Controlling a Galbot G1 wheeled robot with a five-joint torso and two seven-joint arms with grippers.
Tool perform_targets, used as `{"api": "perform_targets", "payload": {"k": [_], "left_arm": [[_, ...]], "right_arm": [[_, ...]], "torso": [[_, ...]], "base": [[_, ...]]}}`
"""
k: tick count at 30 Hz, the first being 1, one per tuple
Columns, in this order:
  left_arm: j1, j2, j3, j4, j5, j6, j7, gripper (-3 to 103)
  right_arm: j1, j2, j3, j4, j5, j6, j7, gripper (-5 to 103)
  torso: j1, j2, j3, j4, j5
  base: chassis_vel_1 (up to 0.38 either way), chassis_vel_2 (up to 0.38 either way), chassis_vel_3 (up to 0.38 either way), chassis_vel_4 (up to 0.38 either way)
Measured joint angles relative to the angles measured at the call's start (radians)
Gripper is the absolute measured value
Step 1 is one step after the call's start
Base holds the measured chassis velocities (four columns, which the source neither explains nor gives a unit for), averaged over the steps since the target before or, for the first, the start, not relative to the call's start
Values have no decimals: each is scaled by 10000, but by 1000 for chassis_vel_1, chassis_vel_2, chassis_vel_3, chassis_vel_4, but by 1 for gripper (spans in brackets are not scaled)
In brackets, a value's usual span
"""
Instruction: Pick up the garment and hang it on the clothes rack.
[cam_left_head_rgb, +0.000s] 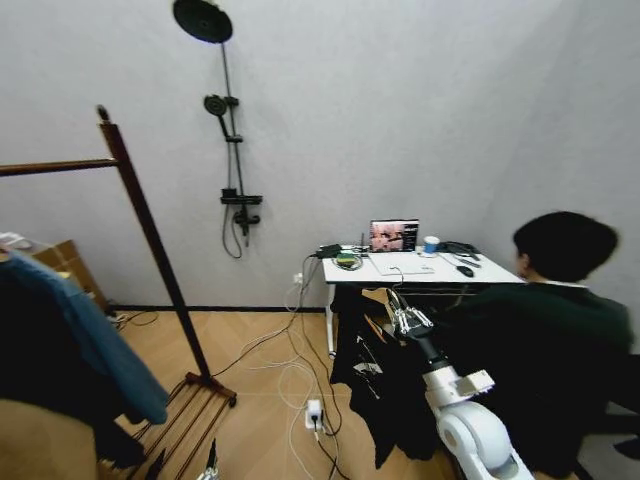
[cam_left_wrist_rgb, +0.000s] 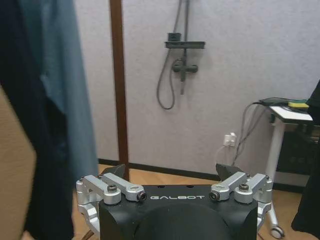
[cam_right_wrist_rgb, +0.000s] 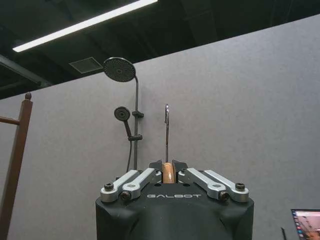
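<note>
While both wrist views show the word "GALBOT" in pale letters on a black gripper housing, no other writing can be read; the small white print on the garment is too small to make out.

From the head view, the right gripper (cam_left_head_rgb: 403, 318) is raised in front of a white desk (cam_left_head_rgb: 420, 270), with the black short-sleeved T-shirt (cam_left_head_rgb: 375, 385) draped below it, well apart from the tall dark reddish-brown wooden clothes rack (cam_left_head_rgb: 150, 235) on the robot's left. In the right wrist view the right gripper (cam_right_wrist_rgb: 169, 172) is clamped on the neck of a light wooden hanger (cam_right_wrist_rgb: 169, 173), whose thin metal hook (cam_right_wrist_rgb: 166, 131) stands upright above the fingers against a grey wall.

In the left wrist view the left gripper (cam_left_wrist_rgb: 175, 175) has its two fingers spread wide with nothing between them, and it looks toward one post of the rack (cam_left_wrist_rgb: 119, 85).

One post with a rounded finial and one horizontal bar of the rack show in the head view, along with its slatted base shelf (cam_left_head_rgb: 185, 415). At least three garments hang at the rack's near side: a teal-blue one, a black one and a tan one. A black shower fitting (cam_left_head_rgb: 228, 130) with two heads is mounted on the wall. On the desk stand one open laptop (cam_left_head_rgb: 394, 237) and one cup (cam_left_head_rgb: 431, 244).
</note>
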Motion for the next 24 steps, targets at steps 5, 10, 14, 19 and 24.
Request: {"api": "perform_targets", "payload": {"k": [5,10,14,19,24], "left_arm": [[0,0,0,0,0,0,0,100],[0,0,0,0,0,0,0,100],[0,0,0,0,0,0,0,100],[0,0,0,0,0,0,0,100],[0,0,0,0,0,0,0,100]], "right_arm": [[19,-17,8,40,-18,19,159,9],[7,6,32,59,-43,22,271,9],[5,10,42,81,-85,22,326,9],[49,6,103,81,-269,23,599,9],[43,-6,144,70,-314,28,645,9]], "torso": [[1,-1,0,1,0],[2,-2,1,0,0],[2,-2,2,-2,2],[2,-3,1,0,1],[2,-2,1,0,0]], "base": [[136,127,126,126],[108,123,141,127],[112,112,113,116],[127,132,117,129],[118,122,129,115]]}}
